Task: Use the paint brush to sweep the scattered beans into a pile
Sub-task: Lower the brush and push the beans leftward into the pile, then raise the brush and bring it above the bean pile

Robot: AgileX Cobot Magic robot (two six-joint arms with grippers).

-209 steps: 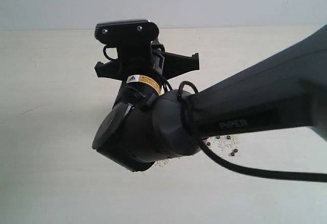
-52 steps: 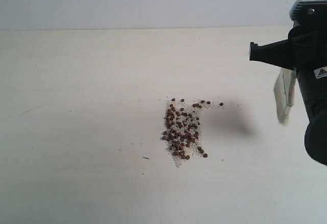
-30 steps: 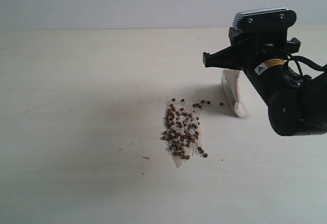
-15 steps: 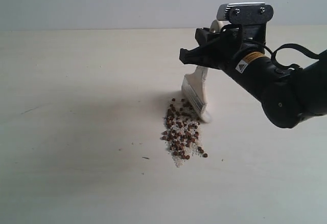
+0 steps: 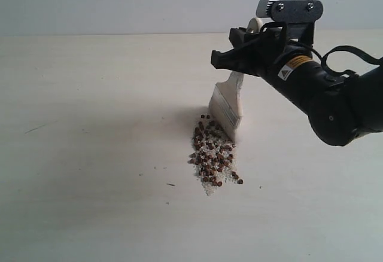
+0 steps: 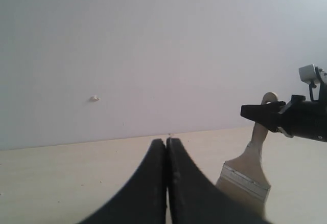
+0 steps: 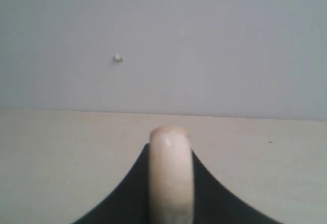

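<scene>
1. Exterior view. The right gripper [image 5: 236,49] reaches in from 3 o'clock on its dark arm. You see its jaws closed narrowly on the wooden handle of the paint brush [image 5: 227,103], with only the handle's thickness between them.
2. Same view. The brush hangs tilted: the handle end is up toward 1 o'clock and the bristles [image 5: 226,125] are down toward 7 o'clock. The silver ferrule sits between handle and bristles.
3. Same view. The pile [image 5: 212,157] lies on the pale table [image 5: 90,124], just off the frame's centre toward 5 o'clock. It is a compact patch, longer from 12 to 6 than it is wide.
4. Same view. The bristle tips meet the pile at its 1 o'clock edge. You cannot tell whether they press on the table or only graze it.
5. Same view. The beans [image 5: 206,167] are dark reddish-brown dots mixed with white grains. A few sit loose at the pile's 12 o'clock end, and a few more at its 5 o'clock corner.
6. Left wrist view. The left gripper [image 6: 166,144] has its two dark fingers pressed flat together, with nothing between them.
7. Same view. Past those fingers you see the paint brush [image 6: 245,175] upright over the table, its handle clamped in the right gripper [image 6: 265,112]. The grey wall [image 6: 153,40] is behind.
8. Right wrist view. The rounded end of the brush handle [image 7: 171,173] stands up between the right gripper's dark fingers [image 7: 214,198], which sit close against both its sides. The table and the wall fill the rest of the frame.
</scene>
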